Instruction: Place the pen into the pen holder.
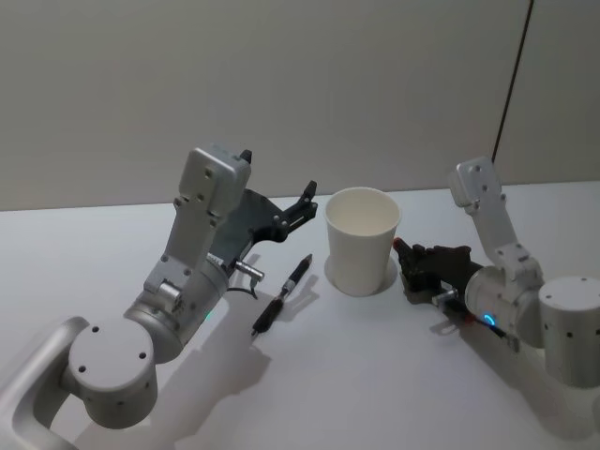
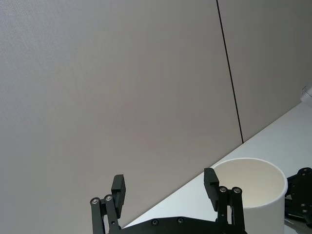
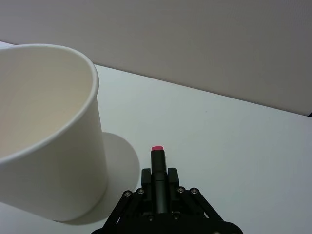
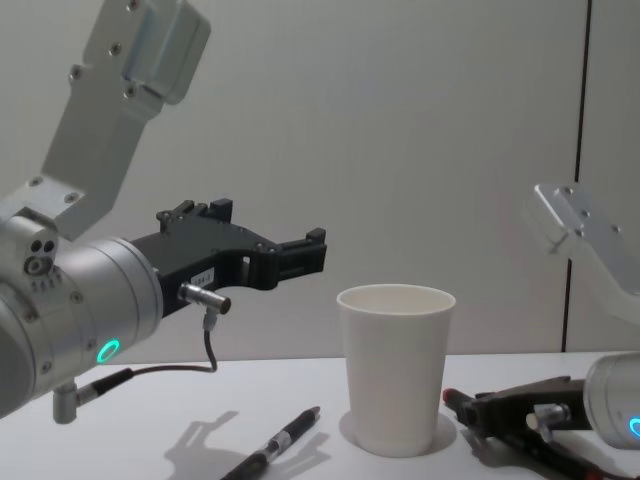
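Head view: white paper cup (image 1: 362,242) stands upright on the table (image 1: 375,384) and looks empty, so nothing is placed yet. Low and just beside it, the right gripper (image 1: 412,269) is clamped on a pink-tipped pen (image 3: 157,168). The left gripper (image 1: 307,202) hovers raised, spread wide, holding nothing. A black pen (image 1: 282,297) lies on the table left of the cup. Lift and drop remain.

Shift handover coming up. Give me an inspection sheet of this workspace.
Surface: white table, matte.
Job's things: white paper cup upright; black pen lying on the table to its left; red-tipped pen held in the right gripper.
Clutter: nothing seen.
Grippers: left gripper raised above the table, jaws open, empty; right gripper low beside the paper cup, jaws shut on the red-tipped pen.
Cables: black cable at the left wrist.
Surroundings: plain grey wall with a dark vertical line.
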Available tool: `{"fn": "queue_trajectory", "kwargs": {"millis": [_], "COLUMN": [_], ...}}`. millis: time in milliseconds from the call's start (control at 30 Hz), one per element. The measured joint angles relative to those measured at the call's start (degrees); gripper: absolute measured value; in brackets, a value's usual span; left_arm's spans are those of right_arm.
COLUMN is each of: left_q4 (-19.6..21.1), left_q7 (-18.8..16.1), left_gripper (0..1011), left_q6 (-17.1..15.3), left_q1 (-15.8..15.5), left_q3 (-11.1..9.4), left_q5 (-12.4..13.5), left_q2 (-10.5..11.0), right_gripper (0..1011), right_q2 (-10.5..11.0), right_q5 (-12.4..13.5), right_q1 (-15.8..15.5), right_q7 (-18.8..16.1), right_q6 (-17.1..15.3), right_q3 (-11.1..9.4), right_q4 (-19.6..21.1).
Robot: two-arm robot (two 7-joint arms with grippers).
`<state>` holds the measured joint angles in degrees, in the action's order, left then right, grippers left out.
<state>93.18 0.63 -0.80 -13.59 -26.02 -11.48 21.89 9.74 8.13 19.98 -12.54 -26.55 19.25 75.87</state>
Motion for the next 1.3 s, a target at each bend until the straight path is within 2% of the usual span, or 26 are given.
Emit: {"fn": "queue_trajectory", "kwargs": {"millis": [367, 800, 967, 1300], "left_q4": [0.0, 0.0, 0.0, 0.0], "left_q7": [0.0, 0.0, 0.0, 0.0], "left_gripper": [1001, 1001, 1001, 1001], "left_q6": [0.0, 0.0, 0.0, 0.0], "left_q1": [0.0, 0.0, 0.0, 0.0], "left_q3": [0.0, 0.0, 0.0, 0.0], "left_q5": [0.0, 0.0, 0.0, 0.0], "left_q2": [0.0, 0.0, 0.0, 0.0], "right_gripper": [185, 185, 185, 185], "right_q2": [0.2, 1.8, 2.5, 3.0], "right_q5": [-0.5, -3.7, -5.4, -7.2], "right_q1": [0.2, 1.4, 1.9, 2.4], "right_q7": [-0.3, -1.3, -1.2, -0.3], "right_q6": [0.0, 1.1, 2.5, 6.0], "right_q3": [-0.2, -1.8, -2.5, -3.1], "right_q4": [-0.1, 2.8, 4.9, 8.0]}}
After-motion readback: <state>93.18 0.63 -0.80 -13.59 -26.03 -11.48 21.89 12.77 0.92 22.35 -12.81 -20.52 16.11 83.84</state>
